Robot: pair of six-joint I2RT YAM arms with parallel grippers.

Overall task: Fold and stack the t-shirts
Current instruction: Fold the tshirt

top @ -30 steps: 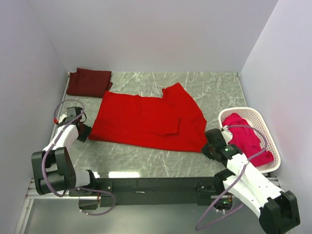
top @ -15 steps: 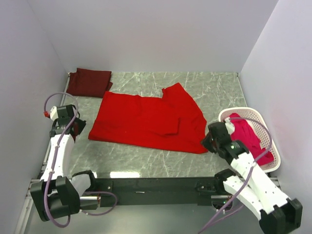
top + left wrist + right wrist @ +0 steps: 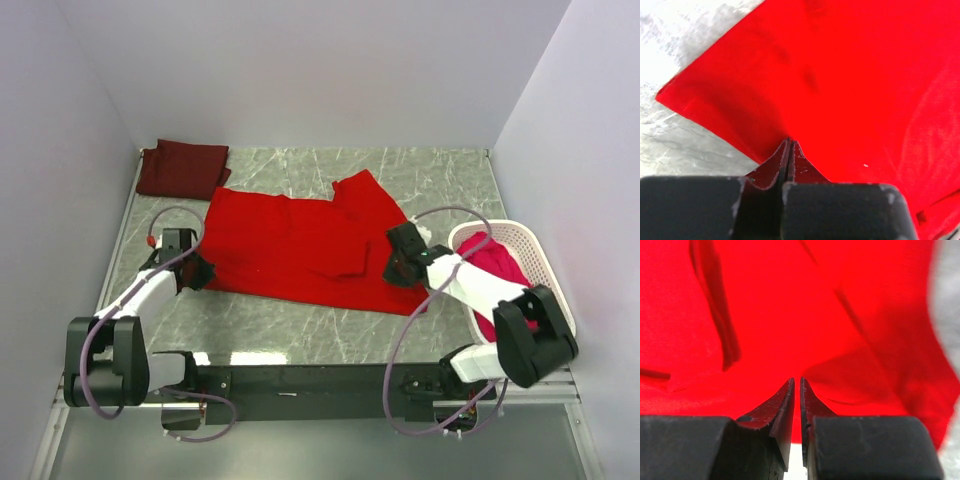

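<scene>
Red t-shirt: spread flat at mid-table; the near hem slants across the lower centre of the frame.
Left pincer: shut over the red t-shirt near its lower-left hem corner, holding no cloth.
Right pincer: at the shirt's right edge, jaws a slit apart; cannot tell whether it grips cloth.
Maroon t-shirt: folded, upper left, just beside the red one's corner.
Pinkish-red t-shirt: heaped in the white basket, right of frame.
Open room: bare strip below the hem, and upper right.
</scene>
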